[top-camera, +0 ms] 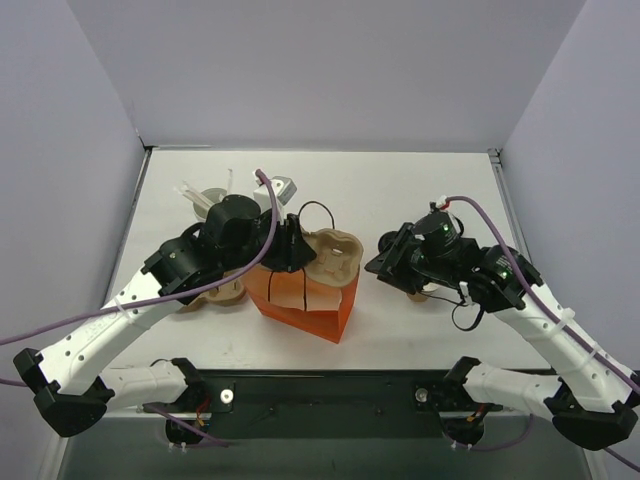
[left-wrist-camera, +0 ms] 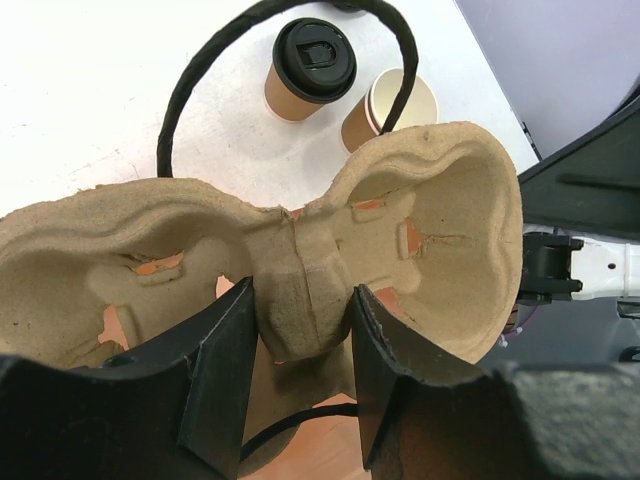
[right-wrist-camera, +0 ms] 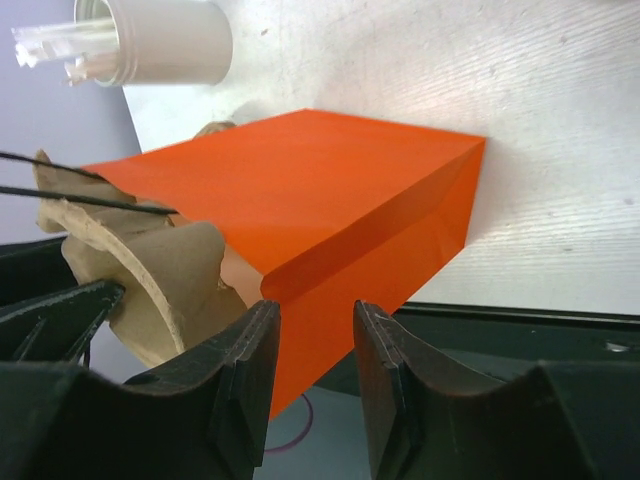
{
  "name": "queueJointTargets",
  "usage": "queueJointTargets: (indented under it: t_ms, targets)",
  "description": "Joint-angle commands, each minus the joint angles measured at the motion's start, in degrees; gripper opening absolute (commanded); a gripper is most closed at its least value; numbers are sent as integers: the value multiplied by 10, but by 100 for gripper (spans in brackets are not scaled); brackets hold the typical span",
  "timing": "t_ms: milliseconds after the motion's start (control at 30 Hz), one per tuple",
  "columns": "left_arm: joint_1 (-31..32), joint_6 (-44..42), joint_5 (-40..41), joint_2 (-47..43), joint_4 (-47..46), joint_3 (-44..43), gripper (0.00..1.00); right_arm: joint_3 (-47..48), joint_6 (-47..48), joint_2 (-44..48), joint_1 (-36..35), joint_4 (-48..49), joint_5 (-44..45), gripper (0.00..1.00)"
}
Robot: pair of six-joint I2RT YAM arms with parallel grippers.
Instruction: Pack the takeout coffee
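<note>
Left gripper [left-wrist-camera: 303, 315], jaws about half closed, clamps the central ridge of the pulp cup carrier [left-wrist-camera: 440, 230] at the mouth of the orange bag [top-camera: 310, 305]. Right gripper [right-wrist-camera: 315, 345], jaws partly apart, holds nothing; the bag lies at its 12 o'clock. The takeout coffee [left-wrist-camera: 313, 68] stands upright on the table [left-wrist-camera: 80, 90], at 12 o'clock from the left gripper, with two nested lidless cups [left-wrist-camera: 358, 126] just beside it at 4 o'clock.

There is one orange paper bag [top-camera: 310, 305], one lidded kraft-paper coffee cup [left-wrist-camera: 312, 70], two nested lidless kraft-paper cups [left-wrist-camera: 418, 102] and one white cup of stirrers [right-wrist-camera: 165, 40], the stirrers too bunched to count. One moulded-pulp cup carrier [left-wrist-camera: 420, 210] shows plainly. A half-hidden tan pulp piece [top-camera: 215, 295] may be a second.
</note>
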State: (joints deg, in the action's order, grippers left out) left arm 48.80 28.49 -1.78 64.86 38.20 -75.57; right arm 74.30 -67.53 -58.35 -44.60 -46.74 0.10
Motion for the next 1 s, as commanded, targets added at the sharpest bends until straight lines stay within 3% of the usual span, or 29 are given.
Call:
queueJointTargets:
  t_ms: [0,333,500,733,967]
  targets:
    - [-7,5,-15,-8,-11,-1,47,-13,-12,-11,-37,63,-10,37]
    - [-13,6,-5,9,-12,-13,46,30,12,-13,-136,44,101,38]
    - [-18,-2,-7,18,-14,-23,46,72,20,-28,-194,12,134,49]
    - [-22,-3,-14,15,-8,-15,46,99,-2,-75,-255,-24,186,47]
    - [-30,-3,-19,12,-1,-14,46,81,-26,-64,-289,-21,228,44]
